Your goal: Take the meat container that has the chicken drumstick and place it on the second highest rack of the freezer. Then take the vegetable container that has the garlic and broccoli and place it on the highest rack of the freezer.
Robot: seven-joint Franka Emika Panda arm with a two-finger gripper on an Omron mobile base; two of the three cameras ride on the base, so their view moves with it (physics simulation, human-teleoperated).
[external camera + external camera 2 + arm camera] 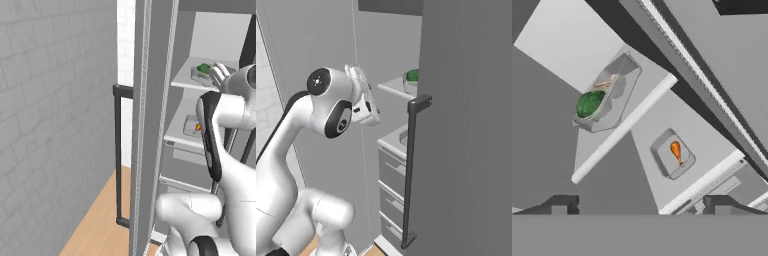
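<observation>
Here, in the left base view, the freezer (200, 125) stands open past its grey door edge, and no writing can be read on anything. A dark bar handle (119, 155) runs down the door at 9 o'clock. Two flat shelves show. On the highest rack (182, 80), at 1 o'clock, sits one tray with the green broccoli (203, 68). On the second highest rack (175, 135), a bit lower, sits one tray with a bit of orange, the chicken drumstick (198, 127). The white arm covers part of both trays.

In the right base view, the gripper (358, 82) points at the shelves from 10 o'clock. The broccoli (413, 75) peeks out at 1 o'clock beside the door with its dark handle (411, 170). There is open room between the claw and the shelves.

In the hand view, the vegetable container (607, 95) lies at 10 o'clock with one broccoli (589, 104) and one pale garlic (604, 85) inside. The meat container (672, 155) lies near 4 o'clock, close to its shelf's white front edge, with one chicken drumstick (676, 151). The two finger tips (559, 204) stand wide apart at the bottom, holding nothing.
</observation>
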